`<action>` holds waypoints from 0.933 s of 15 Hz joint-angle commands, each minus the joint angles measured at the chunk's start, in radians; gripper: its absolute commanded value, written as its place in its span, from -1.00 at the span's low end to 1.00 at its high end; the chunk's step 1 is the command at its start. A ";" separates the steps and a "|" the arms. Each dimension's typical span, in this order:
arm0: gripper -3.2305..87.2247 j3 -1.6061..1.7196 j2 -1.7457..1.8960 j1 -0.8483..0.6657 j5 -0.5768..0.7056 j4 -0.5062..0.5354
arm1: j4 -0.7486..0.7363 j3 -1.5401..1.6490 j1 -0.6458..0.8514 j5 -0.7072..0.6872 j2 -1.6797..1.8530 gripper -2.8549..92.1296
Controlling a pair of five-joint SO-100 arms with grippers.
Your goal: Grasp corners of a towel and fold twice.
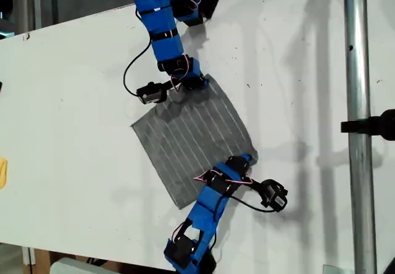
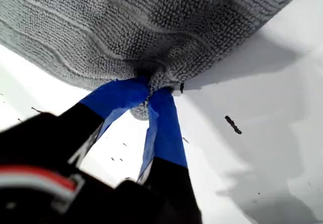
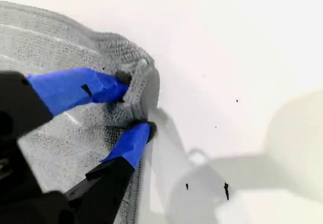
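- Towel lies flat on the table, set as a diamond.
- My first gripper: jaws clamped on a corner.
- My second gripper: jaws pinched around a bunched corner.
- Both held corners border one edge, toward the exterior view's right; the free edge lies opposite, toward its left.

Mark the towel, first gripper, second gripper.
towel [image 1: 191, 139]: exterior view, middle of the striped cloth.
my first gripper [image 2: 150, 90]: first wrist view, between fingertips pinching a corner.
my second gripper [image 3: 135, 102]: second wrist view, between fingertips on bunched edge.
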 commanded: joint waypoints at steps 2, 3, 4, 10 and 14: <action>-0.99 -0.011 0.021 -0.029 -0.038 0.051 | -0.014 -0.063 0.005 -0.003 0.017 -0.95; -0.99 -0.026 0.057 -0.028 -0.017 0.077 | 0.009 -0.081 -0.002 -0.003 0.043 -0.95; -0.99 -0.057 0.106 -0.026 0.017 0.118 | 0.071 -0.130 -0.018 -0.003 0.081 -0.95; -0.99 -0.012 0.497 -0.071 0.018 0.308 | 0.221 -0.344 0.005 -0.067 0.215 -0.95; -0.99 0.210 0.595 -0.264 0.052 0.413 | 0.003 -0.393 0.310 -0.359 0.002 -0.95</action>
